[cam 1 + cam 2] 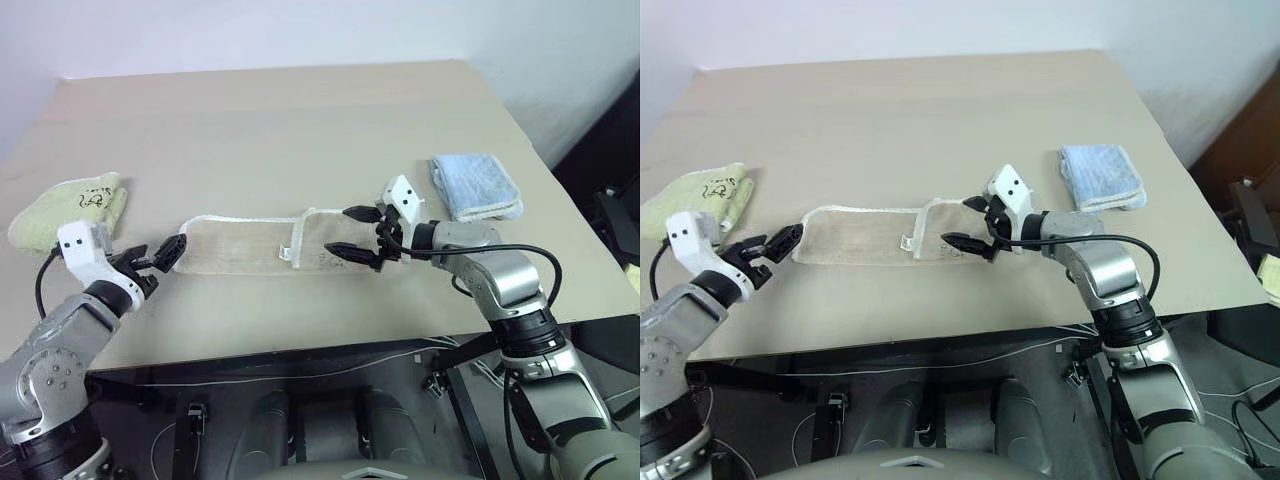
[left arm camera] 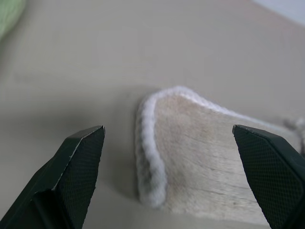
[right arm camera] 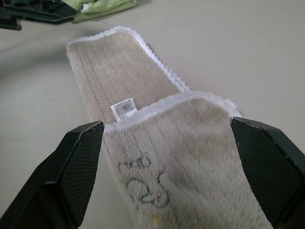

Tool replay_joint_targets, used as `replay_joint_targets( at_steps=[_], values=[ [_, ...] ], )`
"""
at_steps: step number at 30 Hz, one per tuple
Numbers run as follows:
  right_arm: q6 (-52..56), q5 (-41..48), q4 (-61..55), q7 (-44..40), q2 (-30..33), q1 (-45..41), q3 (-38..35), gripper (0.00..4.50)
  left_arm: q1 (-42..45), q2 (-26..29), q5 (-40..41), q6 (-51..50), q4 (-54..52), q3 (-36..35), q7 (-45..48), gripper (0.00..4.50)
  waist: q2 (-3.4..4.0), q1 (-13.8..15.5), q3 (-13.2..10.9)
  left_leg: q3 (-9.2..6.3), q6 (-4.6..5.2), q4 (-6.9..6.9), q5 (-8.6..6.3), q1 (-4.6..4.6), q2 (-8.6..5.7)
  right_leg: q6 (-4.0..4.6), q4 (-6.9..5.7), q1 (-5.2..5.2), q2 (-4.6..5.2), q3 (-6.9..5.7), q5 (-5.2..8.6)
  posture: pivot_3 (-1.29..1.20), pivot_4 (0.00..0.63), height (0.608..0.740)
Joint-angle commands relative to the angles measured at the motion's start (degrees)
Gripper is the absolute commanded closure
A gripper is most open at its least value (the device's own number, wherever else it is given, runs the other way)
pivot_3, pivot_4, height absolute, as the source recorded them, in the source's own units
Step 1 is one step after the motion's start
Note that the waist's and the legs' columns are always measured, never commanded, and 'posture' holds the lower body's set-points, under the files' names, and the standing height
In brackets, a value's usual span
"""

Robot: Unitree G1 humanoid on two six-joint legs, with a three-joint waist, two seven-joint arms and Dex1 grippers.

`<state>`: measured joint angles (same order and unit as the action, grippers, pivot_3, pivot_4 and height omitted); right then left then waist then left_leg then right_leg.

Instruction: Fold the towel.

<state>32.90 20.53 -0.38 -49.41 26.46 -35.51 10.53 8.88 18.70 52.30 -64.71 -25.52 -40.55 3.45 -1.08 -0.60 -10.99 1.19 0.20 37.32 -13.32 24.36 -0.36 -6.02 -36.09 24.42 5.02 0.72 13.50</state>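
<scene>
The towel (image 1: 262, 243) is laid flat on the bench (image 1: 300, 120) as a long strip, between the 2 pincers. Its right part is folded over, with a small white label at the fold edge. The left pincer (image 1: 165, 254) is held apart just beside the rounded white-corded end, gripping nothing. The right pincer (image 1: 352, 232) is spread apart over the folded end, gripping nothing. Behind both pincers much bare bench is seen. A green towel (image 1: 70, 208) lies near the left pincer, a blue towel (image 1: 476, 186) near the right one.
</scene>
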Motion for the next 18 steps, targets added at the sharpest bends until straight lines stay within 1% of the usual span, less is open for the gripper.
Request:
replay_joint_targets(
  at_steps=[1,5,7,9,11,13,15,18],
  values=[
    [-2.16,-1.11,0.03,-1.7,0.6,-1.71,0.02,0.03,1.53,-2.68,11.37,-4.01,-3.54,-4.1,-10.3,0.0,-0.03,-0.08,0.02,0.0,0.0,0.01,0.0,0.0,0.0,0.0,0.0,0.0,0.02,0.01,0.0,0.0,0.15,0.74],
    [-2.61,-2.03,0.65,-2.32,0.94,-1.68,-0.37,0.03,1.26,-6.15,18.7,-3.72,-3.43,-4.19,-25.11,0.0,-0.03,-0.19,0.02,0.0,-0.01,-0.02,0.0,-0.02,0.0,0.0,-0.01,0.0,0.04,0.03,-0.01,0.0,0.15,0.74],
    [-2.71,-2.44,0.89,-2.36,0.98,-1.61,-0.44,0.03,0.81,-6.38,21.65,-2.95,-3.2,-3.2,-29.95,0.0,-0.03,-0.15,0.02,0.0,-0.01,-0.02,0.0,-0.04,0.0,0.01,-0.01,0.0,0.04,0.04,-0.01,0.0,0.15,0.74],
    [-2.98,-2.81,1.15,-2.59,1.07,-1.42,-0.42,0.03,0.09,-5.52,23.88,-2.41,-3.12,-1.84,-32.95,0.0,-0.03,-0.13,0.02,0.0,-0.02,-0.02,0.0,-0.04,0.0,0.02,-0.01,0.0,0.04,0.04,-0.01,0.0,0.15,0.74],
    [-3.72,-3.46,2.1,-2.88,1.0,-1.42,-0.1,0.03,0.23,-4.57,28.98,-0.51,-1.87,-1.31,-38.03,0.0,-0.03,-0.08,0.02,0.01,-0.03,-0.02,-0.01,-0.04,0.0,0.04,0.0,0.0,0.02,0.05,-0.01,0.0,0.15,0.74],
    [-4.27,-4.03,2.73,-2.9,0.53,-1.63,0.11,0.03,0.25,-2.74,32.5,0.92,0.1,-0.42,-40.97,0.0,-0.04,-0.06,0.03,0.01,-0.03,-0.01,-0.01,-0.04,0.0,0.08,0.0,0.0,0.05,0.06,0.0,0.0,0.15,0.74],
    [-4.55,-4.3,3.0,-2.71,-0.02,-1.88,0.09,0.03,0.23,-0.94,34.76,2.2,2.48,1.13,-43.09,0.0,-0.04,-0.06,0.03,0.02,-0.04,-0.02,-0.01,-0.04,0.0,0.26,0.01,0.0,0.05,0.06,0.08,0.0,0.15,0.74],
    [-4.48,-4.51,2.97,-2.35,-0.61,-2.04,-0.09,0.03,0.39,1.3,37.76,4.29,5.71,3.53,-44.67,0.0,-0.04,-0.06,0.03,0.02,-0.05,-0.02,0.0,-0.04,0.0,0.28,0.02,0.0,0.05,0.06,0.08,0.0,0.15,0.74]
  ],
)
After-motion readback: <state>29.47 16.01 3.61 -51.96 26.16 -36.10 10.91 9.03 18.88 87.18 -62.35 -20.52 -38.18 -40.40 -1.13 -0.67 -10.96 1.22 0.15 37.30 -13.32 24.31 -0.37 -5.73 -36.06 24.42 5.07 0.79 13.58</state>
